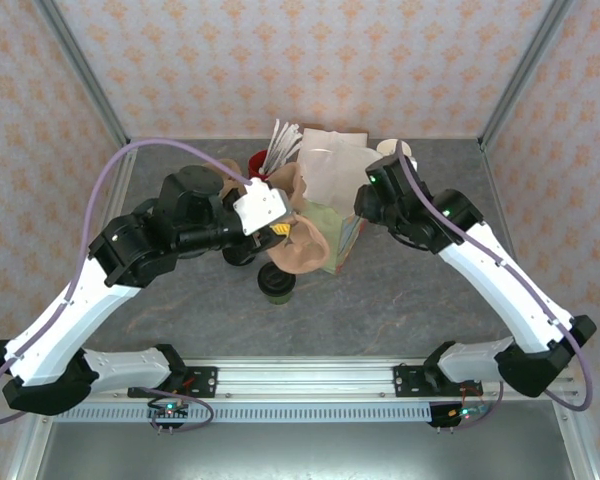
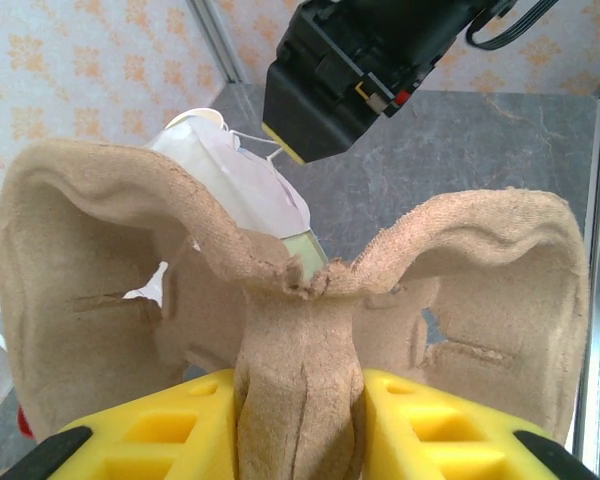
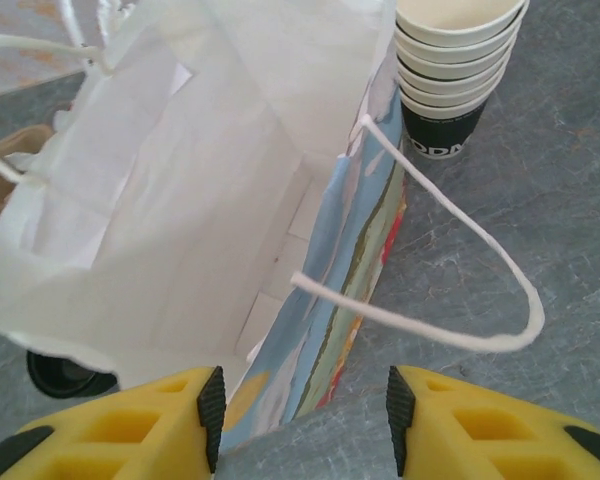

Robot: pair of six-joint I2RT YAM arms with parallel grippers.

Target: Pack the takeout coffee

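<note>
Beside the paper bag [image 1: 330, 170]: cup carrier [image 2: 480, 270] gripped, coffee [image 1: 277, 283] on the desk [image 1: 400, 300].
Left tool [image 2: 300, 425] is clamped on the cup carrier's middle ridge, at the bag's left side; right tool [image 3: 302, 415] stands wide, straddling the bag's right wall without pinching it. The coffee sits just on the near side of the bag, outside it. I judge it best to steady that wall so the mouth gapes, and keep the cup carrier level. Stacked cups [image 3: 450, 60] right of the bag show only "ODA"; the bag's stripes carry no readable words.
</note>
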